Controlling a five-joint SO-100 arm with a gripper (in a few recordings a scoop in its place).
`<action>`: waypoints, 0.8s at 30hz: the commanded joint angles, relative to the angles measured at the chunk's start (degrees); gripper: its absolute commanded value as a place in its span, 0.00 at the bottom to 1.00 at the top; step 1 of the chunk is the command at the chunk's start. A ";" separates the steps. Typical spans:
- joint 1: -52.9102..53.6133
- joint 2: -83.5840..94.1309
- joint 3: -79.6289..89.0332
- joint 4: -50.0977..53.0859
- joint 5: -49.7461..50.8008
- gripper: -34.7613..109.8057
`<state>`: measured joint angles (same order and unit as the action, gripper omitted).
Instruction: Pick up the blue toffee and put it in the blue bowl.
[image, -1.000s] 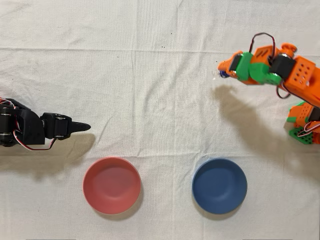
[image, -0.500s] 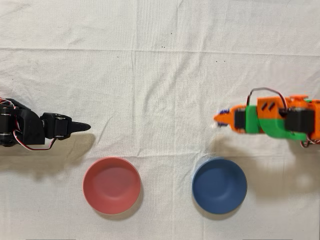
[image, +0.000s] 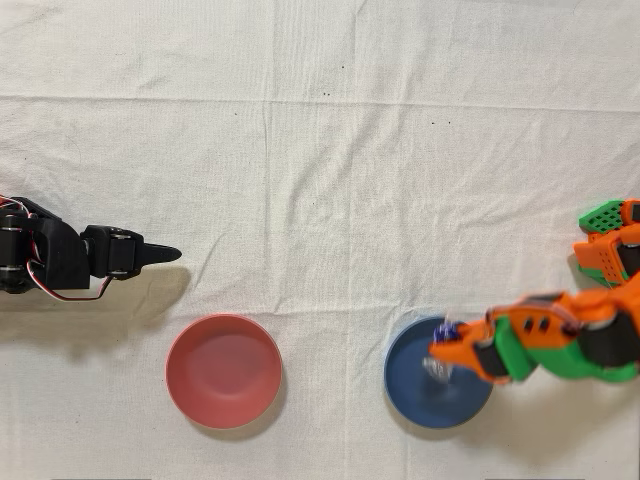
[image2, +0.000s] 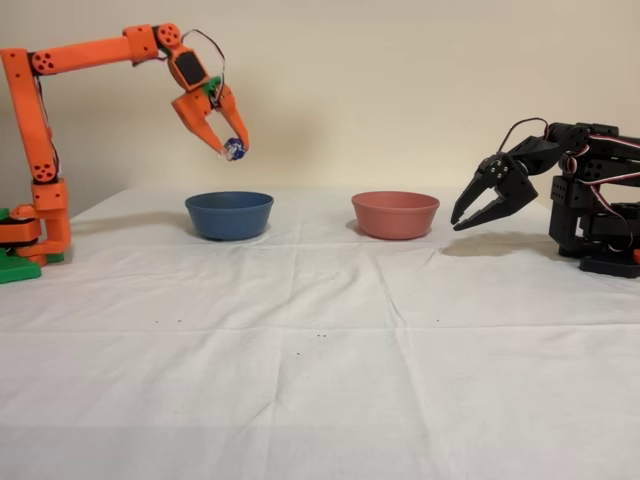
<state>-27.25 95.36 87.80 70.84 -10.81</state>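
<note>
Fixed view shows the orange arm's gripper (image2: 228, 143) raised well above the white-clothed table (image2: 320, 340), its two fingers closed narrowly on the blue toffee (image2: 234, 149), which hangs in the air directly over the blue bowl (image2: 229, 214). In the overhead view the gripper (image: 447, 350) reaches in from the table's right edge, motion-blurred, with the toffee (image: 444, 330) over the bowl's (image: 425, 385) upper right rim. The pinkish-red bowl (image: 223, 370) sits beside the blue one near the table's bottom edge, and the idle black arm (image: 70, 260) rests at the left edge.
</note>
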 joint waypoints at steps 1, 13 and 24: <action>-3.78 -0.88 -1.41 -3.25 -1.49 0.34; -11.34 -6.86 5.54 -6.68 1.93 0.34; -10.28 -7.29 8.61 -7.21 0.00 0.44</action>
<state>-37.62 85.69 96.68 63.11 -9.76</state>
